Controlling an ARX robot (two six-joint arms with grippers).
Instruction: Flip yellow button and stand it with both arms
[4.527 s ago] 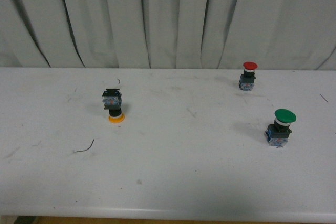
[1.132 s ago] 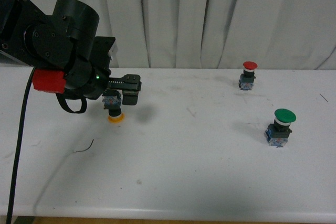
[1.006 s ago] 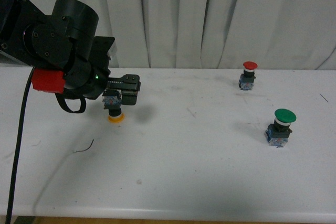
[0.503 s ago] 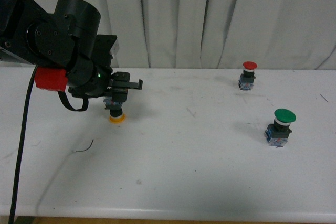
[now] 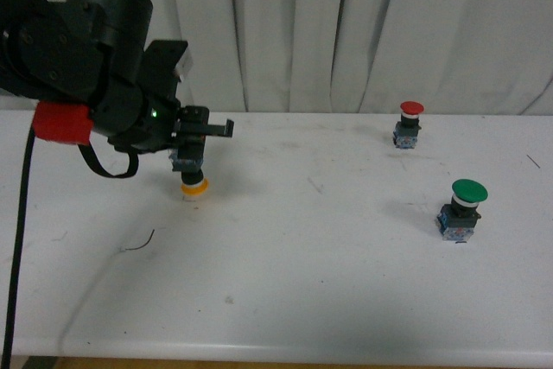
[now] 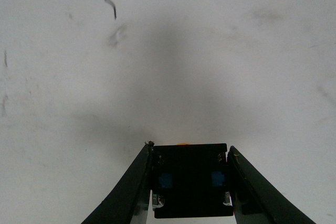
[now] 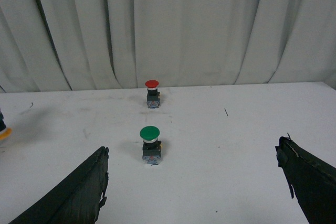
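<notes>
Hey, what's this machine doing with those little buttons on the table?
The robot's left gripper is closed on the block base of the yellow button, holding it upside down with its cap toward the white table. The right gripper is open and holds nothing. The red button and the green button stand upright, apart from both arms.

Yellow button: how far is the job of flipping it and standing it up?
Done: the left end effector is shut on the yellow button, gripping its block base. In hand: the button hangs cap down, just above the table or touching it; I cannot tell which. Left: the flip and standing it cap up. The right end effector is open, empty and far away.
</notes>
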